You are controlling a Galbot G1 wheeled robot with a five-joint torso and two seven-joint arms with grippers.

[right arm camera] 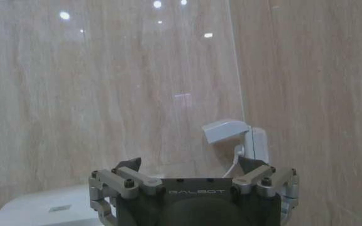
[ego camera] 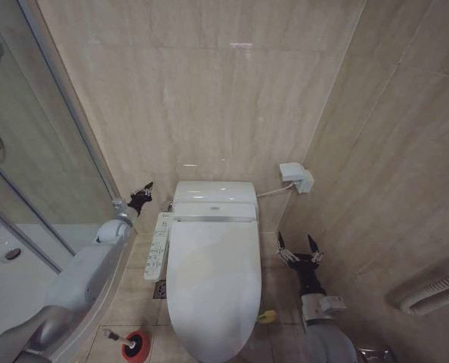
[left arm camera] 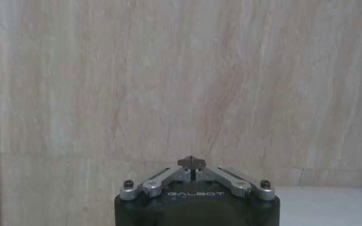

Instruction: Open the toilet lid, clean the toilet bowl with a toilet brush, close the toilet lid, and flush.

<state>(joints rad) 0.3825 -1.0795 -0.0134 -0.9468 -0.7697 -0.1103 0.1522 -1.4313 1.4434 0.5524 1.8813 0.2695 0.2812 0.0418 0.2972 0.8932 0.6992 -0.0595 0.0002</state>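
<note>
The toilet lid [ego camera: 213, 280] lies closed over the seat, glossy white, with a yellow loop [ego camera: 267, 316] on the floor to its right. It hides the toilet bowl. The toilet brush [ego camera: 117, 336] sits in its red holder [ego camera: 139, 348] on the floor left of the toilet's front. My left gripper [ego camera: 141, 198] [left arm camera: 192, 163] hangs shut and empty, left of the toilet's back unit, facing the wall. My right gripper [ego camera: 298, 246] [right arm camera: 190, 165] stands open and empty to the right of the lid, above the floor.
A side control panel [ego camera: 158, 246] juts from the toilet's left. A white wall box [ego camera: 295, 178] [right arm camera: 234, 134] with a cable hangs at the back right. The glass shower enclosure [ego camera: 51, 174] bounds the left; a pale rail [ego camera: 436, 291] is on the right wall.
</note>
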